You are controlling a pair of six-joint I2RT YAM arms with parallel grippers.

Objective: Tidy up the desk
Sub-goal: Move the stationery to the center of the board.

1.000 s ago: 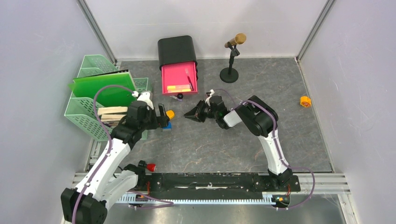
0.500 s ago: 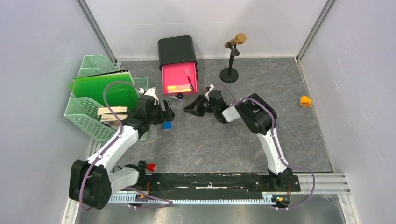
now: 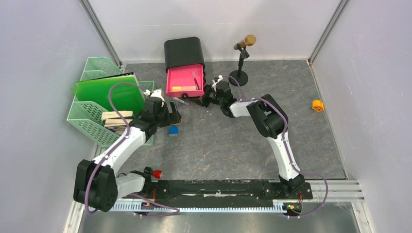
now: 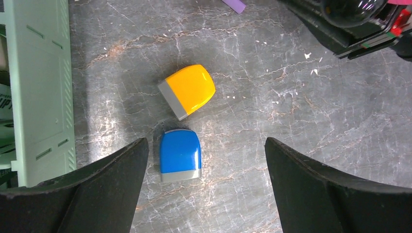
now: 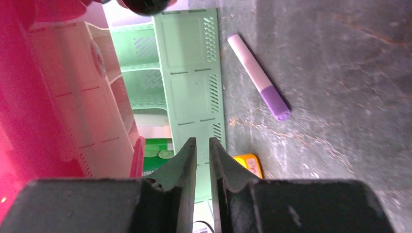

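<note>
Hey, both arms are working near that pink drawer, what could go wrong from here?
The left gripper hangs with open jaws over a blue rounded block and a yellow rounded block lying close together. The blue one sits right beside one jaw, so descending may knock it. The right gripper is close by, at the pink drawer, so the arms might collide.

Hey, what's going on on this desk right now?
Two robot arms are tidying the dark-grey marbled desk. The left tool hangs wide open above a small blue block and a small yellow block, touching neither. The right tool, nearly shut with nothing visible in it, sits by the open pink drawer, near a white-and-purple marker lying on the desk.
</note>
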